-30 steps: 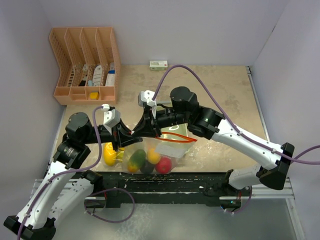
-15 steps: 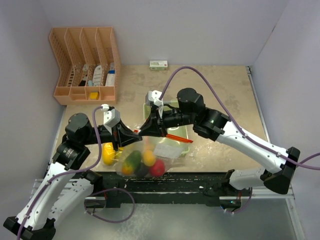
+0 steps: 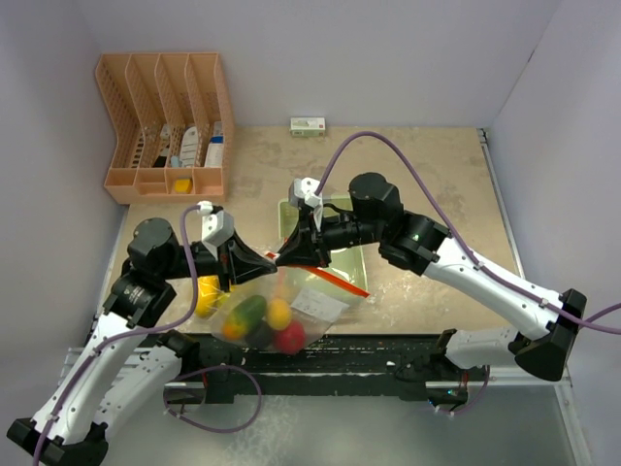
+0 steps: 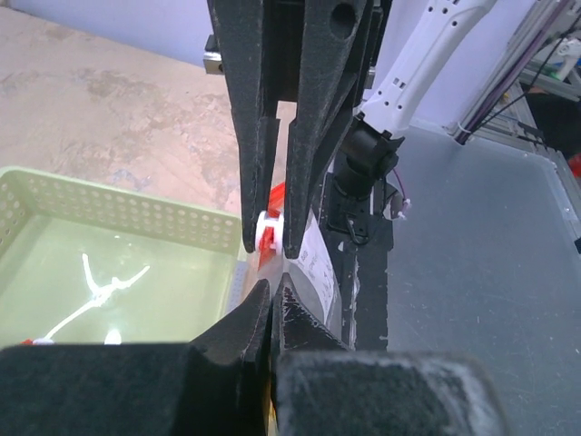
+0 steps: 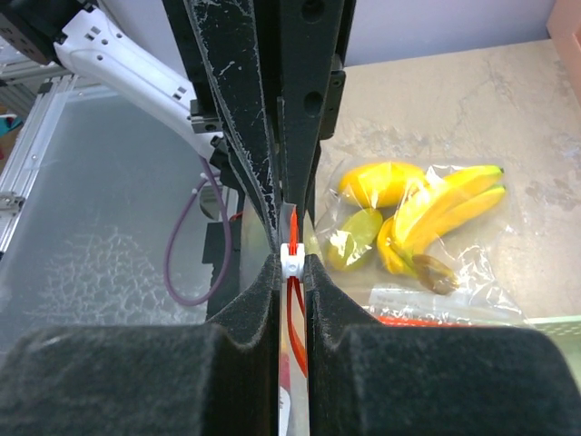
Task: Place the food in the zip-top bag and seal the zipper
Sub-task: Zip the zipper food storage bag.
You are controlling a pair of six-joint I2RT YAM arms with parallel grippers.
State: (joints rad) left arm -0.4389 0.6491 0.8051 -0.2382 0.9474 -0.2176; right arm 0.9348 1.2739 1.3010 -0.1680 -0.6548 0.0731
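Note:
The zip-top bag (image 3: 315, 303) hangs between my two grippers near the table's front edge. It holds a green-red mango (image 3: 245, 313), a small orange (image 3: 278, 313), a red apple (image 3: 289, 337) and a dark fruit (image 3: 260, 335). The orange-red zipper (image 3: 335, 282) runs right from the grippers as one flat line. My left gripper (image 3: 267, 260) (image 4: 270, 289) is shut on the bag's mouth edge. My right gripper (image 3: 284, 257) (image 5: 290, 263) faces it, almost touching, shut on the white slider (image 5: 290, 259) (image 4: 269, 229). Bananas (image 5: 445, 213), a yellow mango (image 5: 381, 182) and a starfruit (image 5: 352, 238) lie in another clear bag.
The pale green tray (image 3: 287, 214) (image 4: 118, 218) sits behind the grippers, under my right arm. The second bag lies on the table under my left arm (image 3: 207, 296). An orange file organizer (image 3: 160, 126) stands back left; a small white box (image 3: 308, 124) is by the back wall.
The open loop of the zipper has flattened into one line. My right gripper has shifted slightly right. The bag with its fruit has swung left and toward the front edge.

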